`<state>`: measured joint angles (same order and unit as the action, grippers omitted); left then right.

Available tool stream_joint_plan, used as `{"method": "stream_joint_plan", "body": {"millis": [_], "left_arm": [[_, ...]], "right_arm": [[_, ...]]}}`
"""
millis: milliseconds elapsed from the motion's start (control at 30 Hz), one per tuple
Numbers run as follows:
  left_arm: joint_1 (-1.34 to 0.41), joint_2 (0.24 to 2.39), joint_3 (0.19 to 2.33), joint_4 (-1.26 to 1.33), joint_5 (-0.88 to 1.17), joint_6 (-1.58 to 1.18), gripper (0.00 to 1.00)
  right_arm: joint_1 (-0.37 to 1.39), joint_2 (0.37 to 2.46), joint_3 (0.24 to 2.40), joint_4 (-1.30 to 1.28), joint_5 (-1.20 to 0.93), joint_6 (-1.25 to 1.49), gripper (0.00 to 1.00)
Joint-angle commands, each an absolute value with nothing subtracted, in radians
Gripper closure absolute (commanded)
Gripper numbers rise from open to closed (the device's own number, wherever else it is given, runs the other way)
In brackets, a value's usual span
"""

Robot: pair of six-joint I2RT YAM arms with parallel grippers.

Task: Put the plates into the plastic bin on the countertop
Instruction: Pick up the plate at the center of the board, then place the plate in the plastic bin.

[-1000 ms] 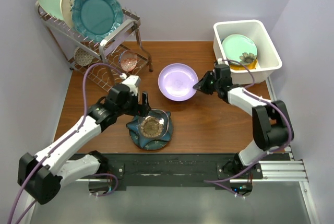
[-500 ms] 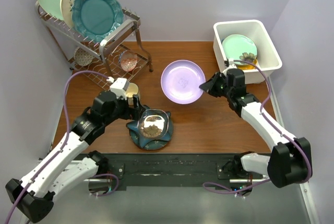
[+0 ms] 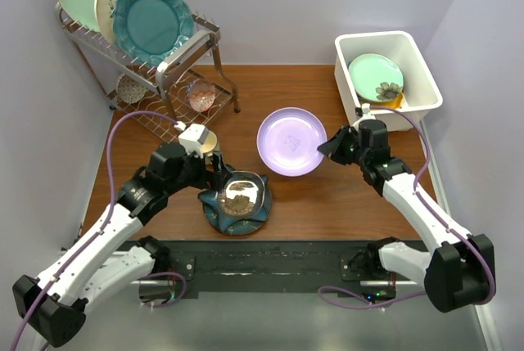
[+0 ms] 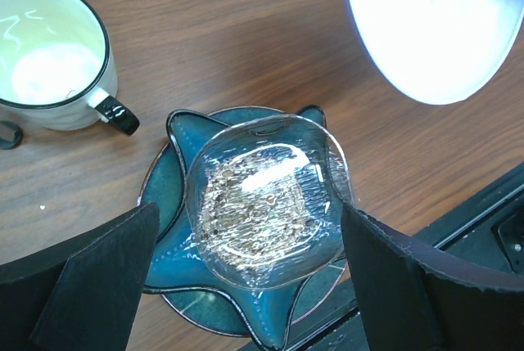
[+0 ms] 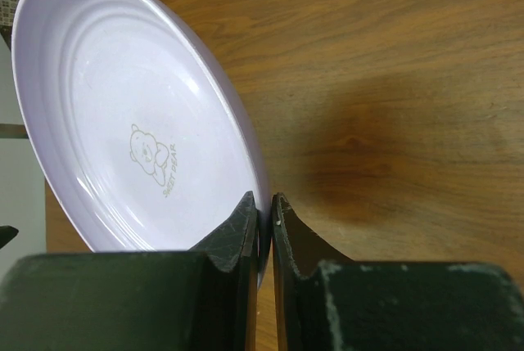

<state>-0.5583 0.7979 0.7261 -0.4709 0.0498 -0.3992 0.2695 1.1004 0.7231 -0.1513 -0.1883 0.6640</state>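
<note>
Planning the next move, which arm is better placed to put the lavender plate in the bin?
Right. The right gripper is shut on the lavender plate, with the plastic bin on that side. The left gripper hangs open over the glass bowl.

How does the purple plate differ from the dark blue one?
The lavender plate is round and smooth-rimmed; the dark teal plate has a pointed, star-like edge. The right gripper pinches the lavender plate's rim, tilting it off the countertop; the dark teal plate lies flat. The lavender plate is empty; the dark teal plate carries a glass dish. Both are outside the bin.
</note>
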Motion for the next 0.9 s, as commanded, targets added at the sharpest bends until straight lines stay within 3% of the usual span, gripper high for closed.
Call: {"method": "stream_joint_plan", "body": {"millis": [0, 267, 600, 867], "left_arm": [[-0.535, 0.795, 0.724, -0.413, 0.121, -0.367, 0.03], [-0.52, 0.762, 0.695, -0.378, 0.109, -0.412, 0.03], [-0.537, 0.873, 0.566, -0.046, 0.189, -0.494, 0.04], [-0.568, 0.94, 0.571, 0.023, 0.175, -0.474, 0.04]], "right_arm": [[0.275, 1.107, 0.807, -0.138, -0.183, 0.632, 0.98], [0.275, 1.209, 0.804, -0.074, -0.21, 0.624, 0.98], [0.275, 1.22, 0.839, -0.095, -0.203, 0.624, 0.98], [0.272, 1.311, 1.017, -0.149, -0.173, 0.609, 0.98]]}}
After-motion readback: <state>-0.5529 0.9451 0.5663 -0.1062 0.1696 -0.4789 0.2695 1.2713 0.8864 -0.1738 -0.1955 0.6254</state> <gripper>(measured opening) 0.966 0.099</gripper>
